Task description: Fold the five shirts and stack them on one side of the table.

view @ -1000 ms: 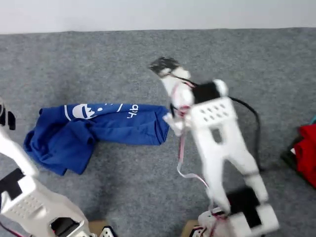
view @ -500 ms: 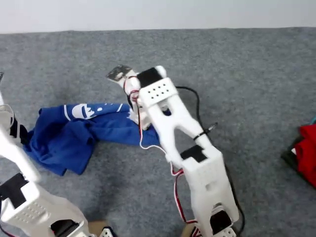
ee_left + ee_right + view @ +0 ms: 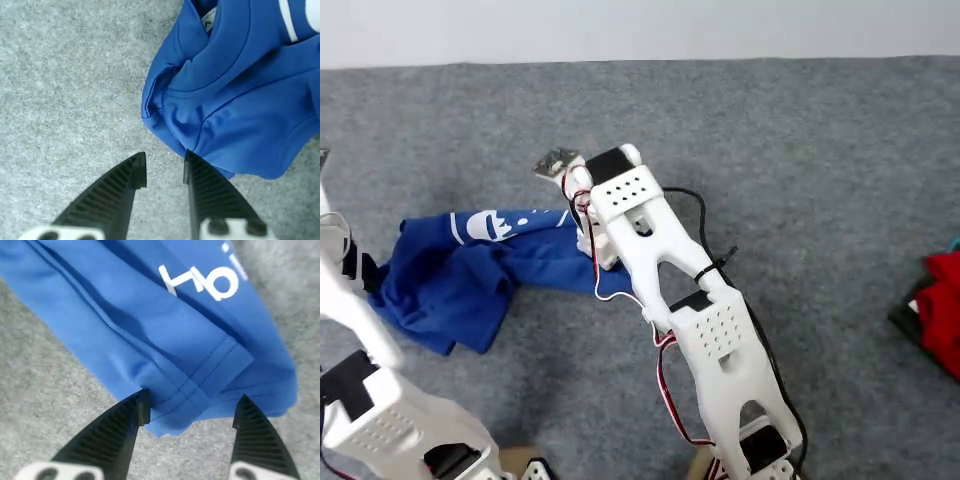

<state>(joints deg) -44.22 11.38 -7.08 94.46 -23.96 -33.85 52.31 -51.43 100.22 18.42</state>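
Two arms now stand at opposite ends of the blue shirt [image 3: 470,275], and that is the change we care about. A second ago our right arm stood off past the hem end of the garment; it has since swung across and come to rest over that end, slowing over the last half second. In its wrist view the right gripper [image 3: 194,410] is spread wide, with the stitched hem corner lying between the jaws but not yet pinched. Our left gripper [image 3: 164,162] has edged in a little at the other end. Its jaws are only slightly parted and hold nothing, with the tips just beside the bunched collar and shoulder cloth. The shirt itself looks unmoved: still crumpled and half rolled on the grey table [image 3: 820,150], thicker at the collar end. We judge that we have finished approaching and are about to grip both ends, so the cloth can be stretched flat before any fold. A red shirt [image 3: 942,310] lies well apart at the far right edge.
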